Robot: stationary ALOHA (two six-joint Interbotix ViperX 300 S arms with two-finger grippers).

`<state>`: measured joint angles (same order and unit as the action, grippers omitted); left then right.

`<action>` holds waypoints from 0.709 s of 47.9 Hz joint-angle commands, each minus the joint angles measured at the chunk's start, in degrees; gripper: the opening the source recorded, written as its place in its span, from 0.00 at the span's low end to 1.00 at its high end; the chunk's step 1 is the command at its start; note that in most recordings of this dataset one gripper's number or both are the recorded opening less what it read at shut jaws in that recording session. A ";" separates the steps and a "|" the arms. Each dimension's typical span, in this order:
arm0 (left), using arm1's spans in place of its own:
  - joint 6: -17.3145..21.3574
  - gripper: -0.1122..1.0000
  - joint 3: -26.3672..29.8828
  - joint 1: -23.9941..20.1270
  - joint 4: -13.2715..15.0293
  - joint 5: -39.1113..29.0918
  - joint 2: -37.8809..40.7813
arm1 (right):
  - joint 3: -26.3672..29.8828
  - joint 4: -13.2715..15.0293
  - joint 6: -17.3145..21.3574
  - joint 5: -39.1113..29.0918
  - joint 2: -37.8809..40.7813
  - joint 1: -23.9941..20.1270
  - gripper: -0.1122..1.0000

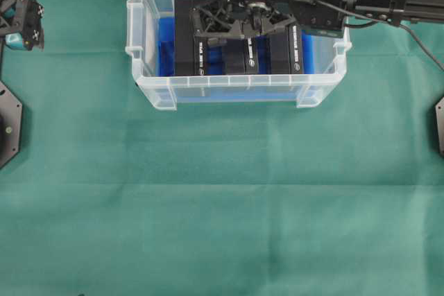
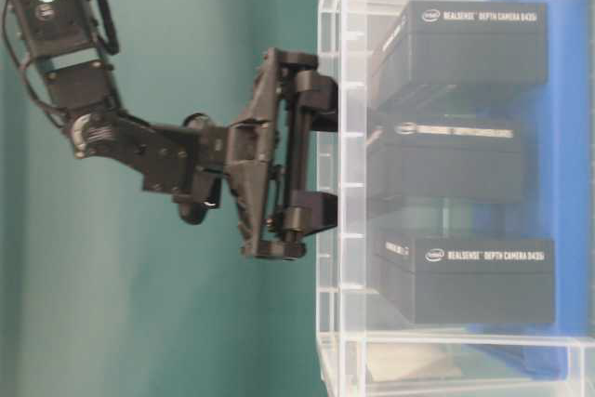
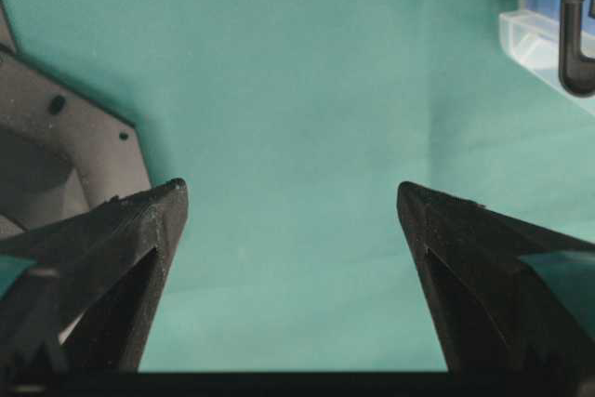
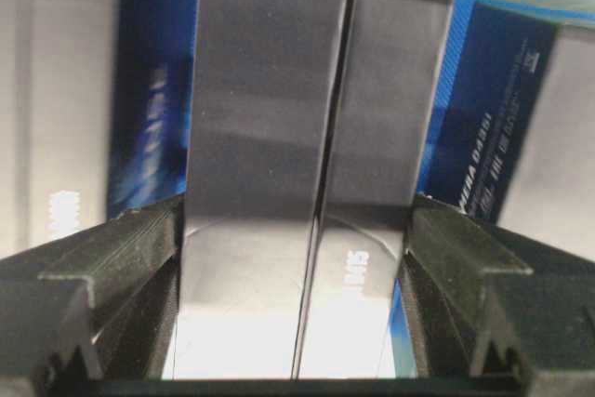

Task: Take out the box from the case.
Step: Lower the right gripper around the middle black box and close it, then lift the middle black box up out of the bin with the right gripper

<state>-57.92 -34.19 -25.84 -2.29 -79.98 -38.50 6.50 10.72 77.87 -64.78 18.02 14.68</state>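
A clear plastic case (image 1: 149, 67) with a blue lining sits at the far edge of a green cloth (image 1: 222, 206), holding three black boxes standing side by side on edge. The left box (image 1: 189, 43) and the right box (image 1: 286, 50) flank the middle box (image 1: 243, 57), and white lettering runs along their sides. In the table-level view the same three boxes appear stacked in the picture behind the case's clear wall (image 2: 339, 183), the middle box (image 2: 451, 160) between the other two.

The right gripper (image 1: 239, 27) reaches in from the right side of the overhead view and hangs over the middle of the case, its fingers spread across the middle box. The right wrist view shows that box (image 4: 297, 183) filling the space between the two black fingers (image 4: 130, 248), whose pads lie just beside its two sides; whether they press on it or merely straddle it cannot be told, as the close view is blurred. A seam runs down the box's glossy top face.

The left gripper (image 1: 21, 22) waits well apart at the left edge of the overhead view. Seen from its own wrist camera, the left gripper (image 3: 293, 197) has its fingers wide apart over bare cloth, nothing between them, with a corner of the case (image 3: 535, 39) at the upper right.
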 commanded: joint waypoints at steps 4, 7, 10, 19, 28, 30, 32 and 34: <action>0.00 0.99 0.62 0.00 -0.18 0.09 -0.18 | 3.78 0.70 -0.26 -2.46 -3.08 0.09 0.72; 0.00 0.99 0.62 0.00 -0.18 0.09 -0.18 | 4.57 0.70 -0.35 -3.34 -3.60 0.09 0.72; 0.00 0.99 0.62 0.00 -0.26 0.09 -0.18 | 5.36 0.97 -0.35 -4.57 -4.31 0.00 0.72; 0.00 0.99 0.53 0.00 -0.18 0.09 -0.26 | 7.38 2.64 -0.26 -7.56 -6.06 -0.44 0.72; 0.00 0.99 0.53 0.00 -0.18 0.09 -0.26 | 10.28 4.57 -0.26 -10.28 -7.65 -0.62 0.71; 0.00 0.99 0.53 0.00 -0.18 0.09 -0.26 | 10.99 5.01 -0.35 -10.99 -7.82 -0.62 0.71; 0.00 0.99 0.53 0.00 -0.18 0.09 -0.26 | 11.87 5.45 -0.44 -11.87 -8.00 -0.62 0.71; 0.00 0.99 0.53 0.00 -0.18 0.09 -0.26 | 12.66 5.89 -0.53 -12.48 -8.09 -0.62 0.71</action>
<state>-57.92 -34.19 -25.84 -2.37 -79.98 -38.58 16.35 15.21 77.61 -76.38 13.01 13.89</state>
